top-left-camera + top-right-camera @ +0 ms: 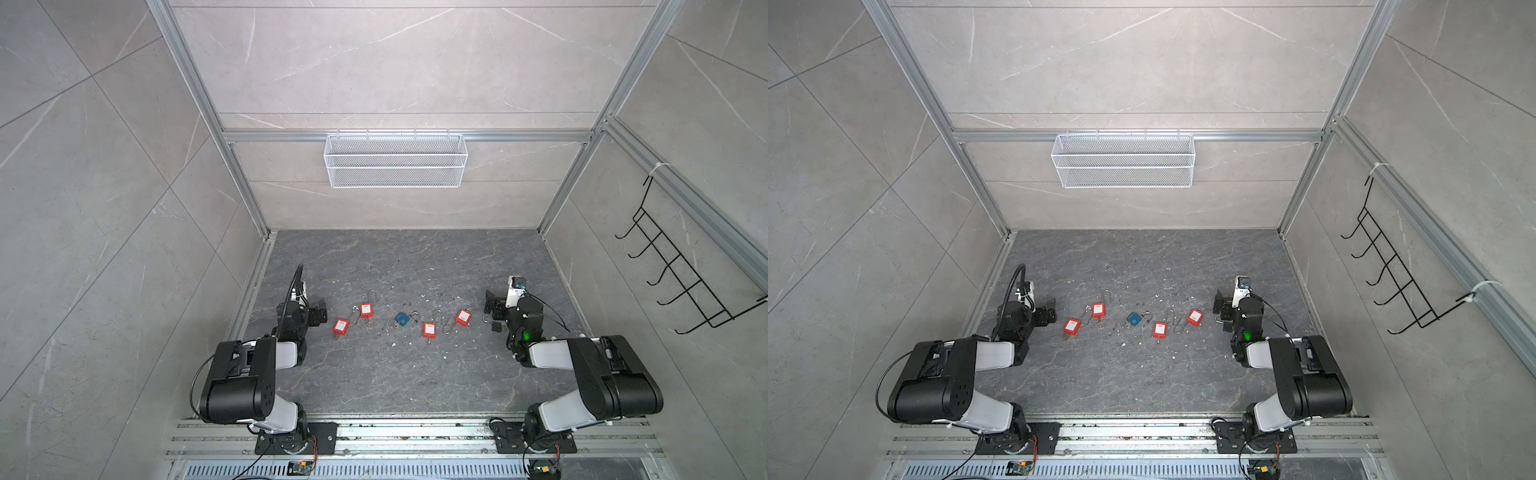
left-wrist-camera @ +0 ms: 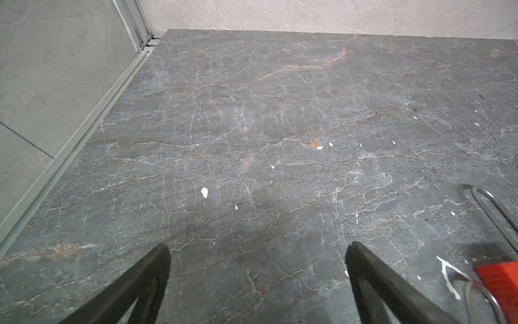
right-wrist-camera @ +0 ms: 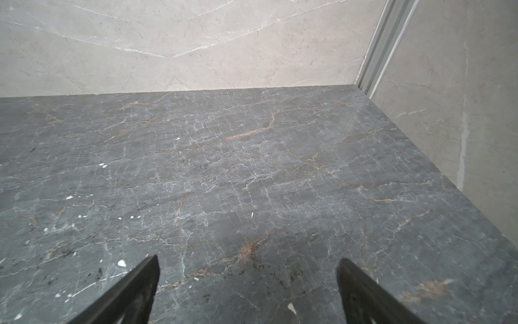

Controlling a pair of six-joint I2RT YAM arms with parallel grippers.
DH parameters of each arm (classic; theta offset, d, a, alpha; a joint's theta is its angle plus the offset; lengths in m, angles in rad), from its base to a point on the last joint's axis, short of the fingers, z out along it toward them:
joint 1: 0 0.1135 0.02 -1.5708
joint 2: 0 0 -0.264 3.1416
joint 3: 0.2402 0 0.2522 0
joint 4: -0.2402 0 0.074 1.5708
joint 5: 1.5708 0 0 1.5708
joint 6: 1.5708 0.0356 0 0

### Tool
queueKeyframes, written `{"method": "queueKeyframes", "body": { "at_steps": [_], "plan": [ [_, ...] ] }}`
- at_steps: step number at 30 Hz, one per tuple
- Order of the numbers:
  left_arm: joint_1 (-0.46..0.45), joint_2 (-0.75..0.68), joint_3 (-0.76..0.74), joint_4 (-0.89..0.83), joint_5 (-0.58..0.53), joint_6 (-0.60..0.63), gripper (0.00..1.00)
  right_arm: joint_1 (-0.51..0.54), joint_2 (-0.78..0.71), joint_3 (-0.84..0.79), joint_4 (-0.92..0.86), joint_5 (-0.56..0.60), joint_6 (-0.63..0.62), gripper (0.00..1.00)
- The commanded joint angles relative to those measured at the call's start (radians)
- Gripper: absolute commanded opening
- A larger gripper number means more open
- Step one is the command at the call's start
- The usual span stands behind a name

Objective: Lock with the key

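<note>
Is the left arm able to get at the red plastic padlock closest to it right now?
Probably yes: the left gripper is open and empty, that red plastic padlock lies close beside it, and nothing stands between them.

Robotics lab cell (aluminium frame [image 1: 270, 136], tiled walls [image 1: 395, 62], mounting rails [image 1: 415, 438])

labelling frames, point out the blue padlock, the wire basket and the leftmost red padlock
blue padlock [image 1: 401, 319]: a top view, on its body
wire basket [image 1: 395, 177]: a top view, on its front mesh wall
leftmost red padlock [image 1: 340, 326]: a top view, on its body
</note>
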State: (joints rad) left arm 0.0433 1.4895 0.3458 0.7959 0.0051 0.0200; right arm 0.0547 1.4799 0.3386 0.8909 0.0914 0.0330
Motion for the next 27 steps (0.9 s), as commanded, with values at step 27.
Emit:
{"method": "queueKeyframes", "body": {
  "at_steps": [27],
  "plan": [
    [-0.211, -0.649, 0.344, -1.144, 0.109, -0.532, 0.95, 0.043, -0.027, 0.714, -1.621, -0.088, 0.207, 0.94]
  ]
}}
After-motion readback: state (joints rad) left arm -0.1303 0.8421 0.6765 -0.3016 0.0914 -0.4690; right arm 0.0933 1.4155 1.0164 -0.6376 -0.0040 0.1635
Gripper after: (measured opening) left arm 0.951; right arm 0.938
